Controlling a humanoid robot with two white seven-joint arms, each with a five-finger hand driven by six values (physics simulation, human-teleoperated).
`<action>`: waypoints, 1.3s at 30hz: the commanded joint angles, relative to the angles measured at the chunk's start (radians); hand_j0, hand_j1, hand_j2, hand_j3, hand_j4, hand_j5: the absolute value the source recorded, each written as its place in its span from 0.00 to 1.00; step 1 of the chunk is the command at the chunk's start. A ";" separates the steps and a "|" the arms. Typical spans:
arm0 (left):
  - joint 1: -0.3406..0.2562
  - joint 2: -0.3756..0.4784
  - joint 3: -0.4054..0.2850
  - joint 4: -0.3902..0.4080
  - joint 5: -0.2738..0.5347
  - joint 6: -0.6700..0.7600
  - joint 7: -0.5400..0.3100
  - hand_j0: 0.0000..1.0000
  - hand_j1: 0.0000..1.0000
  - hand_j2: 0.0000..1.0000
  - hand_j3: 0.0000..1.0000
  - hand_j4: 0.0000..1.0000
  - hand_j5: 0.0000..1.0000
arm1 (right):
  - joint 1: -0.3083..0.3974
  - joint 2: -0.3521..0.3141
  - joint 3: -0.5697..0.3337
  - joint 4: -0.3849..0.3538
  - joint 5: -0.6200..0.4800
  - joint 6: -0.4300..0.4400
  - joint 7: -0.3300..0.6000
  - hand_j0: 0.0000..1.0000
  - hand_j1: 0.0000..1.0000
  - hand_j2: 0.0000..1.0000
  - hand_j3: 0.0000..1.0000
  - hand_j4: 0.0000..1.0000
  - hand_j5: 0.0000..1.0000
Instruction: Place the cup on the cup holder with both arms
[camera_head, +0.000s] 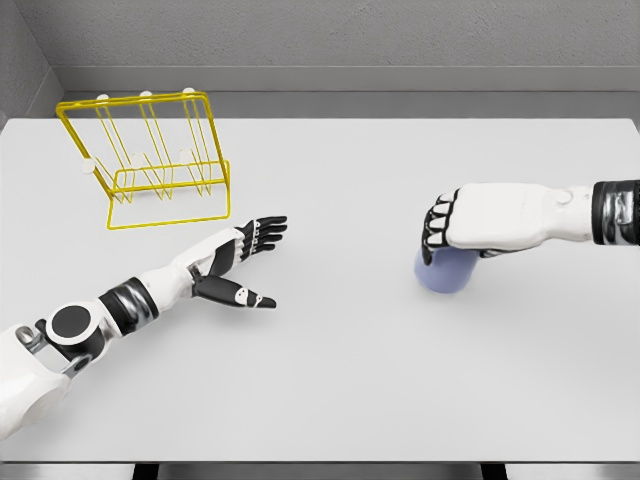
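Little is done: the right hand (447, 232) curls over the cup (446, 270), far from the left-side holder (150, 160); the left hand (238, 262) lies open.

Broad pale grey surface (330, 380), matte, reaching back to grey wall. Yellow wire cup holder (150, 160) stands on it at far left, pegs white-tipped, base frame flat on top. Lavender cup (447, 272) sits right of centre, well apart from holder. Cup mostly covered from above, base contact unclear.
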 joint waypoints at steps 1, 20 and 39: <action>0.000 0.001 0.002 0.000 0.003 -0.001 0.000 1.00 1.00 1.00 1.00 1.00 1.00 | 0.000 0.020 0.000 -0.001 -0.005 0.002 0.012 0.60 0.60 0.60 0.60 0.60 0.60; -0.006 -0.004 0.002 0.009 0.003 0.001 0.000 1.00 1.00 1.00 1.00 1.00 1.00 | -0.015 0.172 0.001 0.001 0.021 0.002 0.048 0.60 0.60 0.60 0.60 0.60 0.60; -0.009 -0.004 0.002 0.023 0.003 -0.001 0.000 1.00 1.00 1.00 1.00 1.00 1.00 | 0.003 0.250 0.035 0.007 0.090 0.002 0.049 0.60 0.60 0.60 0.60 0.60 0.60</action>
